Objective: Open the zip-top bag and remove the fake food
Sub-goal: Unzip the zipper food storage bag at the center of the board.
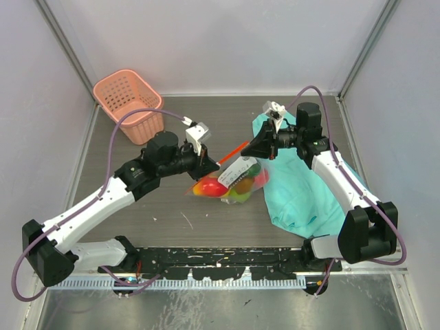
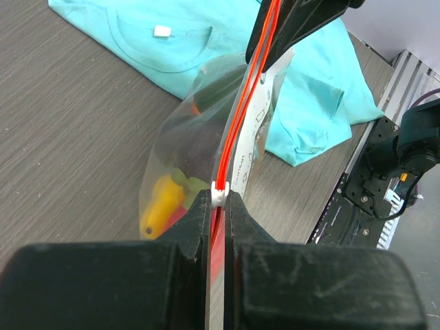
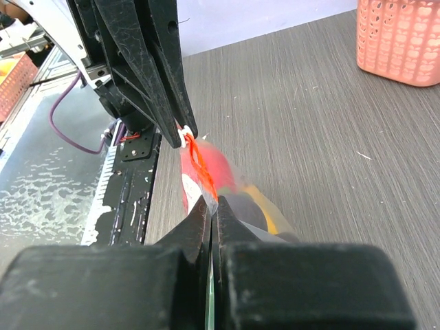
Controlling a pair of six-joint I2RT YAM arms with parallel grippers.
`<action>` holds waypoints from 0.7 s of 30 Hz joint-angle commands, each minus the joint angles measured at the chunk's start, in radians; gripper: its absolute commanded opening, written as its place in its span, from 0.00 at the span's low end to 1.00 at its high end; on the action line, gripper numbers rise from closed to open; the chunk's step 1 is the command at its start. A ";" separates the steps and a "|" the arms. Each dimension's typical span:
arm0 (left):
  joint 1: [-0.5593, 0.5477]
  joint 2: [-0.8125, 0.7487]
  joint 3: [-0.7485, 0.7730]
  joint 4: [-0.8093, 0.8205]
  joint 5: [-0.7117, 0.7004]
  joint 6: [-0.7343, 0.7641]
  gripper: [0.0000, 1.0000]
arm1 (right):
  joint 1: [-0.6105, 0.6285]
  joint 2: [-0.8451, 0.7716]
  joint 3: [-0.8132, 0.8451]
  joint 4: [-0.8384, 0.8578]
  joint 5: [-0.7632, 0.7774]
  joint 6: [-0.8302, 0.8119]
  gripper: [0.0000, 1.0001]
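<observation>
The left gripper (image 2: 218, 201) pinches the zip-top bag (image 2: 175, 155) tight at the slider (image 2: 220, 192), and its red strip (image 2: 238, 127) runs straight to the right gripper (image 3: 212, 201), pinching too

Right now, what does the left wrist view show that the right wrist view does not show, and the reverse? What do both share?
Only the left wrist view shows the teal cloth, spread on the table behind the bag. Only the right wrist view shows the pink basket. Both show the zip-top bag with the fake food inside. Both also show its red-orange zip strip pinched by two shut grippers: the left gripper at the white slider, the right gripper at the other end.
</observation>
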 commanded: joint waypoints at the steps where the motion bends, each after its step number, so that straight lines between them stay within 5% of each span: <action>1: 0.012 -0.041 -0.013 -0.032 -0.022 0.008 0.00 | -0.016 -0.036 0.023 0.057 -0.012 0.008 0.01; 21: 0.016 -0.095 -0.099 -0.041 -0.061 -0.003 0.00 | -0.030 -0.026 0.020 0.060 -0.008 0.010 0.01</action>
